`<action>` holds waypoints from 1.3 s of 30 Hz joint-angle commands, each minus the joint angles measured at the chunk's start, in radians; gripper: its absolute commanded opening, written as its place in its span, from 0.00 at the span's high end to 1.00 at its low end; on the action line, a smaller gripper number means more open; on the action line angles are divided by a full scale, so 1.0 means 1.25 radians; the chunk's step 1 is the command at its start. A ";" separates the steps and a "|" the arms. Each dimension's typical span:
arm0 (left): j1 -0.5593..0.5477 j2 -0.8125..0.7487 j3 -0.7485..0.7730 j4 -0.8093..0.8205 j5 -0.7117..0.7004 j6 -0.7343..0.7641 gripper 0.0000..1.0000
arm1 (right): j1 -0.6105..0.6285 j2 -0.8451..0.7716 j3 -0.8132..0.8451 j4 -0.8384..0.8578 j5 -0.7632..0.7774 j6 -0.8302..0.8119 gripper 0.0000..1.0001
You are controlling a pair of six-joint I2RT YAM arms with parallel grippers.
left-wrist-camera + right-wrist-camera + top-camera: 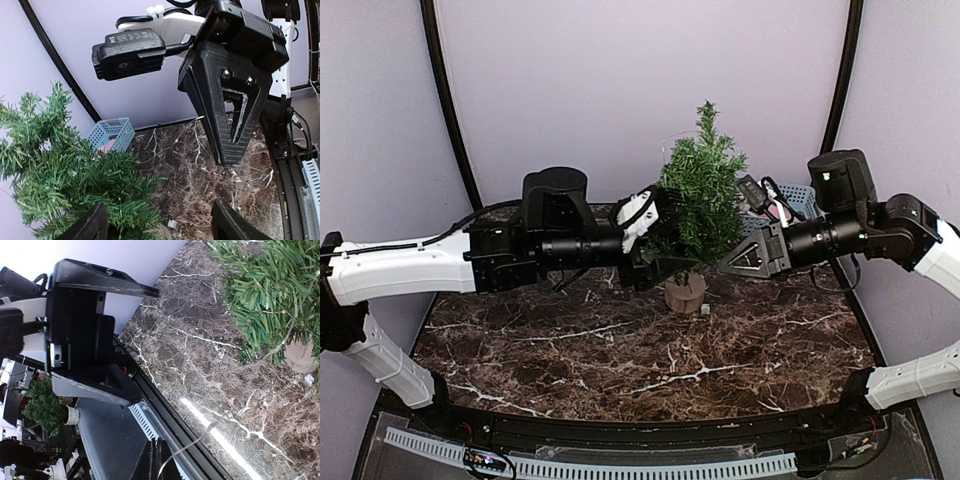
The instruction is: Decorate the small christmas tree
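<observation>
Small christmas tree (703,190) stands upright on its wooden disc base (685,293), just past the middle of the marble table (620,370), toward 12 o'clock from my arms.

Working outward from me, the left gripper (670,238) sits at the tree's 9 o'clock. Its jaws are wide, with lower branches between them and nothing held. At the tree's 3 o'clock the right gripper (730,263) is closed tight, its tip just beside the foliage. In its wrist view a thin pale strand (187,447) curves off the fingertips, and I cannot tell what it is or whether it is pinched.

My read is that the left hand is about to go across the front of the tree to the thin strand at the right gripper's tip — so I would close gently, on the strand, without tilting the base. The right can then open. Too hard a push could tip the tree.

Count:
- one tree, with no ornament visible on it
- two grippers
- one pale scrap (706,310) at the base's 4 o'clock
- farthest, one blue basket (795,200) at the tree's 2 o'clock — something pink inside
</observation>
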 commanded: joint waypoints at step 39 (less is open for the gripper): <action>-0.106 0.209 0.099 0.317 -0.188 0.445 1.00 | 0.008 -0.090 -0.005 0.081 -0.050 0.002 1.00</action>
